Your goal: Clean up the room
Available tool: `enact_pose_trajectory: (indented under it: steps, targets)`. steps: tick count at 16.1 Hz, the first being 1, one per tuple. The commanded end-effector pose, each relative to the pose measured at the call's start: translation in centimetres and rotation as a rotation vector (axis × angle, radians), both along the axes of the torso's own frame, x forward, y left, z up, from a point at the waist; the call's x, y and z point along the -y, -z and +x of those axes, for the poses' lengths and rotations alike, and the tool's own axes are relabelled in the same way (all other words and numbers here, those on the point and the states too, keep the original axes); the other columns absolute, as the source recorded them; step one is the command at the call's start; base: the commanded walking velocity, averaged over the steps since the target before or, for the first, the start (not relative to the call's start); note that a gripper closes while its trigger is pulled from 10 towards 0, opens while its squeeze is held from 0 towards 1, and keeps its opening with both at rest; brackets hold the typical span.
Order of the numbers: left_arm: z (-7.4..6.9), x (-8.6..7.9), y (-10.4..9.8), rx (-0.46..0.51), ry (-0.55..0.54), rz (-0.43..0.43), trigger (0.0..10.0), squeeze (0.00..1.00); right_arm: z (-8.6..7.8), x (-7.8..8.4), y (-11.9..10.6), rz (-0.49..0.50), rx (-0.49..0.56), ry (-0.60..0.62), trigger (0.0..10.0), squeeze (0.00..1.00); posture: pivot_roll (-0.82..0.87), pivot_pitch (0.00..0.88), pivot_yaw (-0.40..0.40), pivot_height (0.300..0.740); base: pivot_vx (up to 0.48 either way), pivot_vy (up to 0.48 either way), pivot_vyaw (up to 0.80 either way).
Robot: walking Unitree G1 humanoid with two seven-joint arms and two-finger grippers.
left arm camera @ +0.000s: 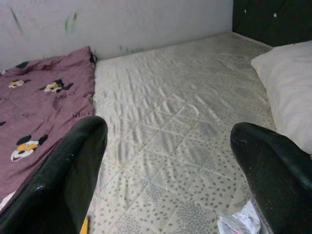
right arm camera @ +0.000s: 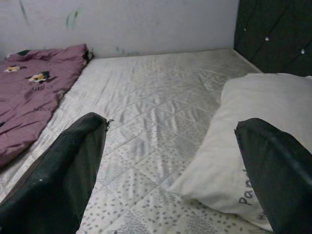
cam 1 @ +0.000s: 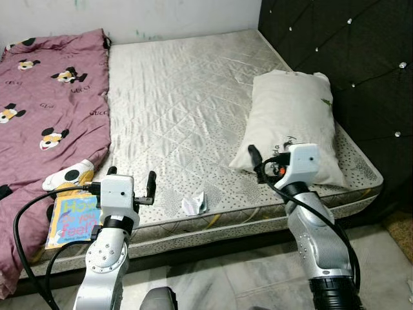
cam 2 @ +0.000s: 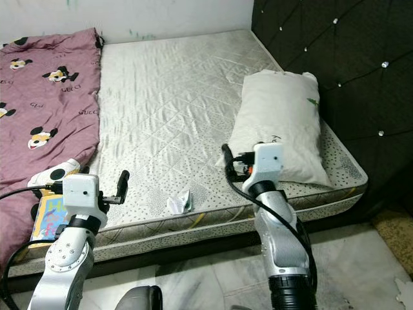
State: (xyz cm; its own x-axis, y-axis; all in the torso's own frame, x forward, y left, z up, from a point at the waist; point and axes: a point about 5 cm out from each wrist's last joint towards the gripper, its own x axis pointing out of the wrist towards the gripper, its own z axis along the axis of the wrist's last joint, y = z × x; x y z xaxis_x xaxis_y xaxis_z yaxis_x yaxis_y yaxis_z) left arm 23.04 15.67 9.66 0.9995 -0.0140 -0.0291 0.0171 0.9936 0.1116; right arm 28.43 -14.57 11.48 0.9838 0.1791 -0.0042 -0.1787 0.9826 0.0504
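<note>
I see one crumpled wrapper [cam 1: 193,205] at the mattress [cam 1: 181,110] front edge, between my left gripper [cam 1: 131,181] and right gripper [cam 1: 266,161], both spread, holding nothing. One pillow [cam 1: 293,123], one blanket [cam 1: 45,97], one book [cam 1: 72,218] nearby.

The left gripper [left arm camera: 168,180] hangs over the quilted grey-white mattress [left arm camera: 170,102] with its two black fingers [left arm camera: 63,185] spread wide apart and nothing between them. A maroon cartoon-print blanket [left arm camera: 44,117] covers one side of the mattress, and a white pillow [left arm camera: 287,92] lies on the opposite side near the dark headboard [left arm camera: 273,22]. A crumpled scrap of white wrapper [left arm camera: 239,224] rests on the mattress just beside one fingertip, and a pale wall [left arm camera: 117,22] rises behind the mattress.
</note>
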Motion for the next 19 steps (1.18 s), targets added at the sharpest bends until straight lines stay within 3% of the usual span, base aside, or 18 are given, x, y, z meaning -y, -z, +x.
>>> enact_pose_trajectory:
  steps: [1, 4, 9, 15, 19]
  targets:
    - [0.0, -0.3, -0.1, -0.003, -0.009, 0.016, 10.0, 0.00, 0.1, -0.3, -0.2, -0.014, 0.011, -0.004, 10.0, 0.00, 0.01, 0.033, 0.029, 0.740, 0.000, 0.000, 0.80]
    - [0.3, -0.4, -0.2, 0.004, -0.011, 0.026, 10.0, 0.00, 0.1, -0.3, 0.0, 0.001, 0.005, 0.012, 10.0, 0.00, 0.01, 0.032, 0.032, 0.740, 0.000, 0.000, 0.80]
    - [0.7, -0.2, -0.2, 0.003, -0.002, 0.031, 10.0, 0.00, 0.4, -0.2, 0.0, 0.018, 0.007, 0.037, 10.0, 0.00, 0.01, 0.026, 0.045, 0.740, 0.000, 0.000, 0.00]
    - [0.4, -0.1, 0.3, 0.004, -0.082, 0.007, 10.0, 0.00, 1.6, -0.7, -0.1, -0.015, -0.007, -0.045, 10.0, 0.00, 0.03, 0.022, -0.044, 0.740, 0.000, 0.000, 0.00]
    - [0.1, -0.1, 0.5, -0.001, -0.099, -0.001, 10.0, 0.00, 1.9, -1.4, -0.3, -0.014, -0.006, -0.073, 10.0, 0.00, 0.02, 0.024, -0.049, 0.740, 0.000, 0.000, 0.00]
